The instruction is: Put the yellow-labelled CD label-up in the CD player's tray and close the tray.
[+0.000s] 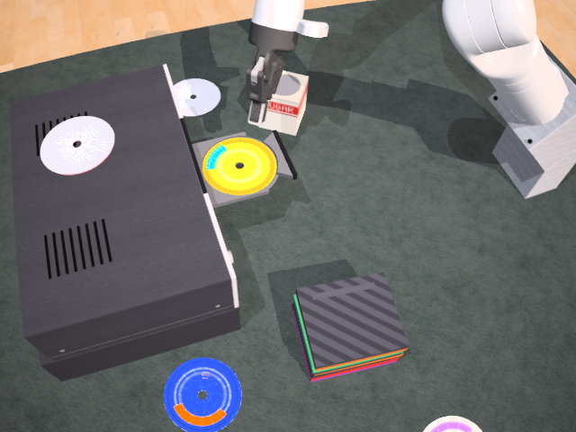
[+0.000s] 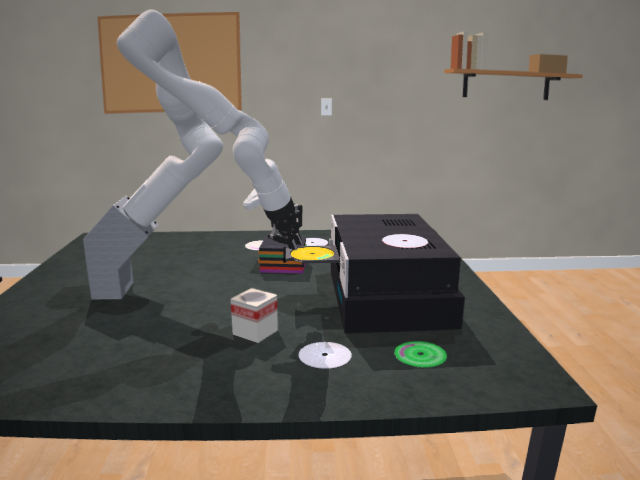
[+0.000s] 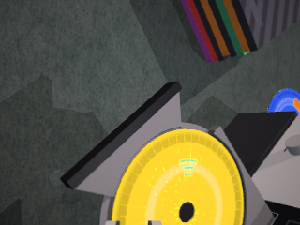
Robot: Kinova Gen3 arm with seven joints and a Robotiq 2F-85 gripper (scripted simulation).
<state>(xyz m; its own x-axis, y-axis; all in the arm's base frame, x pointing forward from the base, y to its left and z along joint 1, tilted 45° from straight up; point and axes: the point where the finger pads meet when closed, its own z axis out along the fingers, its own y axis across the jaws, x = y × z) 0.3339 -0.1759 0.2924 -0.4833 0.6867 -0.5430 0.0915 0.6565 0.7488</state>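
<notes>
Working near to far in the ext. view: closest on the dark surface (image 1: 418, 232) (image 2: 180, 372) (image 3: 56, 42) I've got a white CD (image 1: 207, 97) (image 2: 310, 356) and, beside it, a green CD (image 2: 435, 355), both flat. Next, the sugar box (image 1: 283, 121) (image 2: 254, 322), upright. Past that, my gripper (image 1: 256, 117) (image 2: 296, 242) (image 3: 133, 222) is pointed down near the tray, fingers only slightly parted, approx. a narrow slit, w/ nothing held. The yellow-labelled CD (image 1: 257, 176) (image 2: 302, 254) (image 3: 136, 187) is label-up in the tray (image 1: 284, 163) (image 2: 336, 255) (image 3: 96, 177), looks flat in the round recess. Tray's still out, i.e. not closed. The CD player (image 1: 139, 195) (image 2: 403, 276) (image 3: 248, 136) stands upright, w/ a pale disc (image 1: 94, 156) (image 2: 392, 241) flat on top. Farther back: the stack of cases (image 1: 351, 323) (image 2: 281, 262) (image 3: 277, 23), well apart from the player, plus the blue CD (image 1: 185, 385) (image 3: 282, 100), clearest in the top view. Bkgd. wall has a brown board (image 2: 206, 51) & a shelf (image 2: 506, 73) w/ books and a box.
</notes>
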